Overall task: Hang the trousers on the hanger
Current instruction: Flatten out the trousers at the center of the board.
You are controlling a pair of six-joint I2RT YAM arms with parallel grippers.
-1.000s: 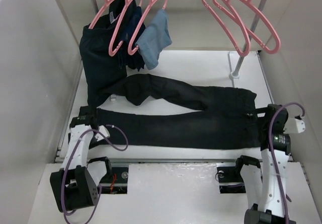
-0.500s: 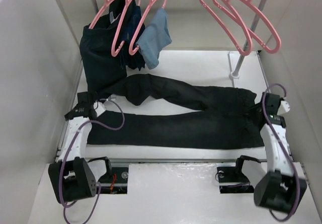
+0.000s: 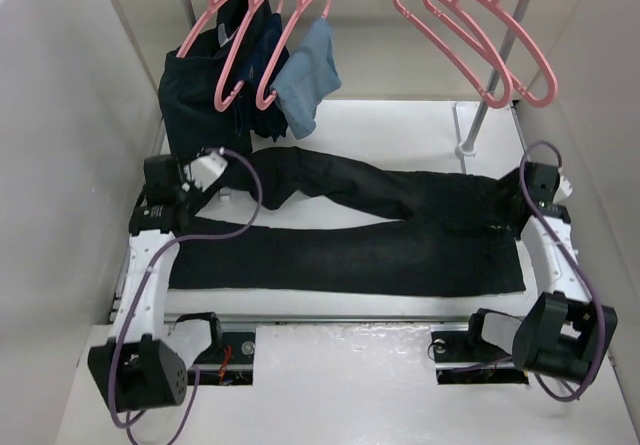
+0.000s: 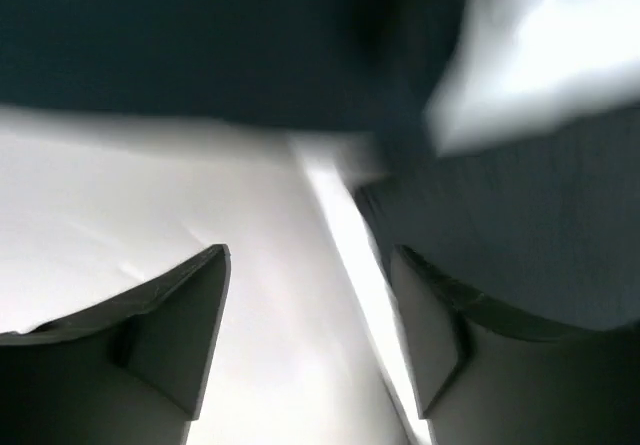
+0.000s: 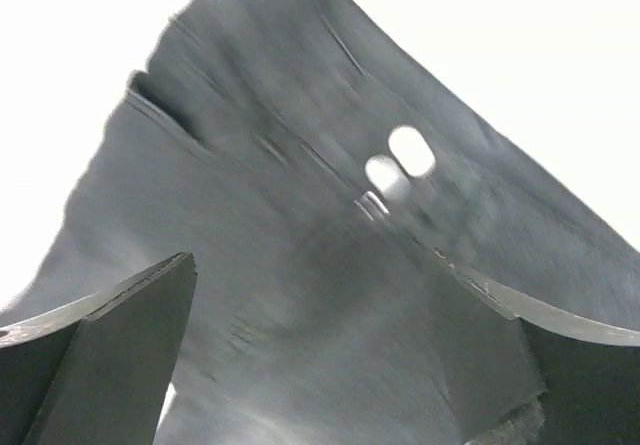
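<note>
Early stage: trousers (image 3: 350, 255) lie flat on worktop (image 3: 400, 130), not yet on hanger (image 3: 447, 42).
L jaws open & empty by the leg ends, bare worktop showing between them. Trousers stretch across the middle, nothing lifted. R jaws spread wide over the waistband end, fabric below them but not pinched. Empty pink hangers hang at back right, well apart from the trousers. Left to do, as I read it: grip, lift, drape over hanger.
</note>
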